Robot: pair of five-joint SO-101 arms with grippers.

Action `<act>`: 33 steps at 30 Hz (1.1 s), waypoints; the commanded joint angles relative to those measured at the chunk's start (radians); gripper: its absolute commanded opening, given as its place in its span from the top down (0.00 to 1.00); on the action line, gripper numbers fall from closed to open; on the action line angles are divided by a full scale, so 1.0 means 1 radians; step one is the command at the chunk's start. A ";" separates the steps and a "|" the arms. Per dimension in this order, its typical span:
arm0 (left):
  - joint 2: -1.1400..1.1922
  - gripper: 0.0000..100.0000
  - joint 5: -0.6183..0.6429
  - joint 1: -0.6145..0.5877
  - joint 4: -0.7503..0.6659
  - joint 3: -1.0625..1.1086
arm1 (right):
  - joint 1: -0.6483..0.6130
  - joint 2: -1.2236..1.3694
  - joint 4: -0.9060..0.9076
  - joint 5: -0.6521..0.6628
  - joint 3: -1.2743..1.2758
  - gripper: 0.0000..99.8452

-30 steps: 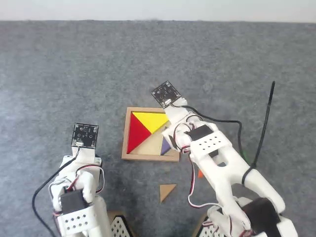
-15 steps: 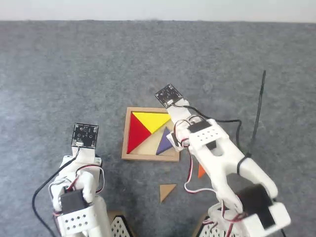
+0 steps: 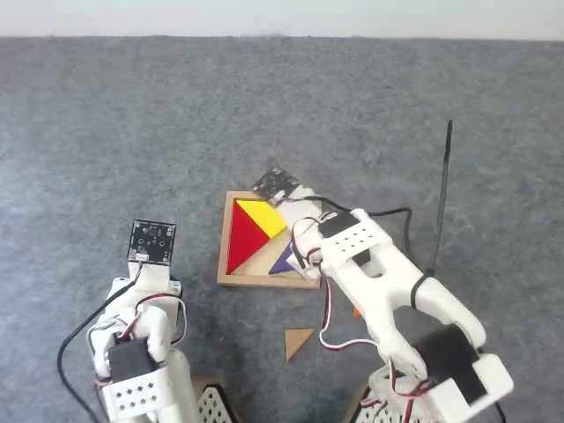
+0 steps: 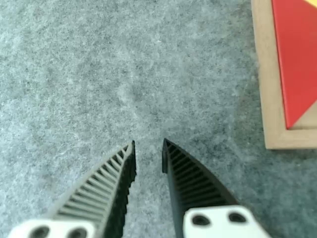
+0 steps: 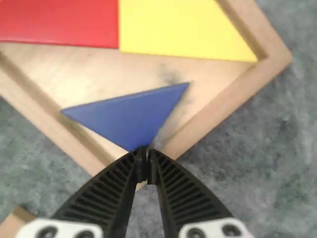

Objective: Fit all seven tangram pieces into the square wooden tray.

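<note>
A: Where's the tray (image 3: 264, 280) rn?
B: Mid-bench (image 3: 132, 115), flat on the grey felt. The red triangle (image 3: 242, 236) fills its 9 o'clock side and the yellow triangle (image 3: 263, 216) the 12 o'clock side. The two touch along one edge.
A: What about the right hand (image 5: 145, 150)?
B: It's over the tray's 4 o'clock corner, fingers pinched tight on one tip of the blue triangle (image 5: 130, 116). That pc is inside the frame, over bare wood, w/ a strip of wood showing between it and the yellow one. Flat or tipped, can't tell.
A: And the left hand (image 4: 148, 144)?
B: Off the tray's 9 o'clock side, apart from the rim, above bare felt. Fingers are just a narrow slit apart, nothing btwn them.
A: Any pcs outside the tray?
B: Two that I can see. A tan triangle (image 3: 298, 342) lies on the felt at approx 5 o'clock from the tray, well apart. An orange piece (image 3: 357, 311) is at approx 4 o'clock, mostly under the right arm (image 3: 388, 282), so its shape is unclear.
</note>
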 commanded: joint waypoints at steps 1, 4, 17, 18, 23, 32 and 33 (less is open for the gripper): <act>-0.011 0.91 0.008 0.003 0.006 -0.008 | -0.010 -0.031 0.044 0.043 -0.066 0.99; -0.011 0.91 0.008 0.003 0.006 -0.008 | 0.038 -0.114 0.062 0.049 -0.075 0.99; -0.011 0.91 0.008 0.003 0.006 -0.008 | -0.094 -0.081 -0.354 -0.127 0.051 0.99; -0.011 0.91 0.008 0.003 0.006 -0.008 | -0.108 -0.059 -0.354 -0.127 0.051 0.99; -0.011 0.91 0.008 0.003 0.006 -0.008 | -0.140 -0.025 -0.318 -0.126 0.049 0.99; -0.011 0.91 0.008 0.003 0.006 -0.008 | -0.127 -0.015 -0.073 0.032 -0.040 0.99; -0.011 0.91 0.008 0.003 0.006 -0.008 | -0.119 -0.015 -0.047 0.032 -0.054 0.99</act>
